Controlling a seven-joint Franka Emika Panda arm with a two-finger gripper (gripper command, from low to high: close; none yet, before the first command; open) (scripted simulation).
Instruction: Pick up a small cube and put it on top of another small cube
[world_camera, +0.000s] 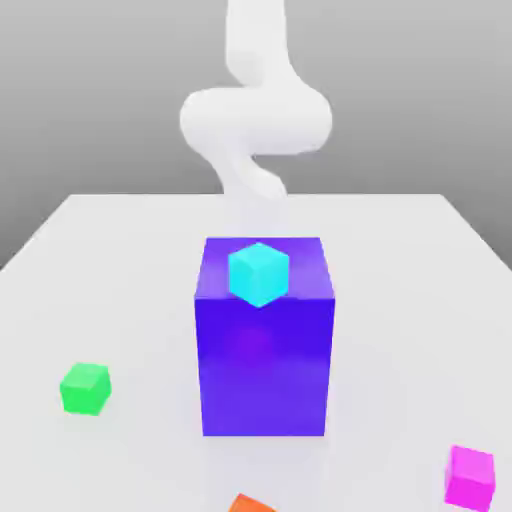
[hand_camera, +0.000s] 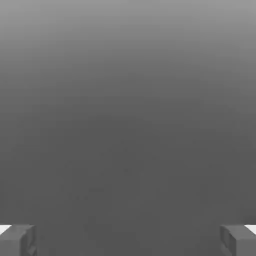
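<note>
Hand view shows the jaws spread wide, holding nothing; exterior view shows pink cube (world_camera: 470, 475) and green cube (world_camera: 85, 388) well apart.

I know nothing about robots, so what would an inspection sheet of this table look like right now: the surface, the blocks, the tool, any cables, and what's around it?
Surface: white table, flat.
Job's things: pink cube sits on the table near the exterior view's right; green cube sits on the table at that view's left. They are far apart, not stacked.
Clutter: big blue-purple block in the middle with a cyan cube on top; orange cube at the near edge, partly cut off.
Tool: tool open, fingers wide apart, nothing between them.
Cables: nothing seen.
Surroundings: white arm behind the block; plain grey background.
</note>
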